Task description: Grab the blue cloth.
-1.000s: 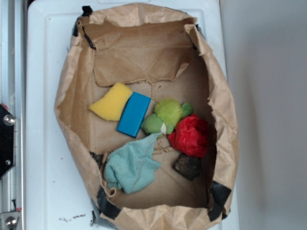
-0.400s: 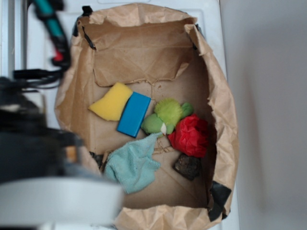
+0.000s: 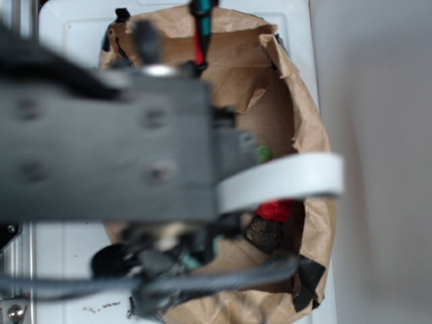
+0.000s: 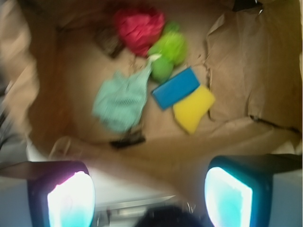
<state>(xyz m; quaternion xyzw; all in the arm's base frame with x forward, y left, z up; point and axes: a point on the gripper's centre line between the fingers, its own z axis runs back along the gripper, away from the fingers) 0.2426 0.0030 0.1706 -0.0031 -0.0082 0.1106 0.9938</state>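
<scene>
- No brand, label or readable writing anywhere in either view.
- Wrist view, blurred: tool (image 4: 149,196) with two glowing fingertip pads at the bottom edge, one at lower left, one at lower right, set wide apart, nothing between them.
- Blue cloth (image 4: 120,100) lying on the floor of the brown paper bag (image 4: 251,61), at about 11 o'clock from the tool's midpoint, well apart from both fingers (image 4: 68,196), untouched.
- Cloth's long axis running from 7 o'clock to 1 o'clock in the wrist view, broad crumpled end at lower left, narrow tip pointing up-right toward the green plush toy (image 4: 169,54).
- Small dark scrap (image 4: 127,140) just below the cloth's lower edge.
- Red fabric lump (image 4: 138,26) at 12 o'clock from the cloth, a dark lump (image 4: 110,41) beside it at its left.
- Blue sponge (image 4: 176,88) just beside the cloth at 3 o'clock, with the yellow sponge (image 4: 193,109) touching its lower right side.
- Exterior view: blurred robot arm (image 3: 108,148) covering most of the bag, cloth hidden behind it; only a bit of red fabric, the dark lump and a sliver of green showing at the arm's right edge; bag resting on a white worktop (image 3: 67,40).
</scene>
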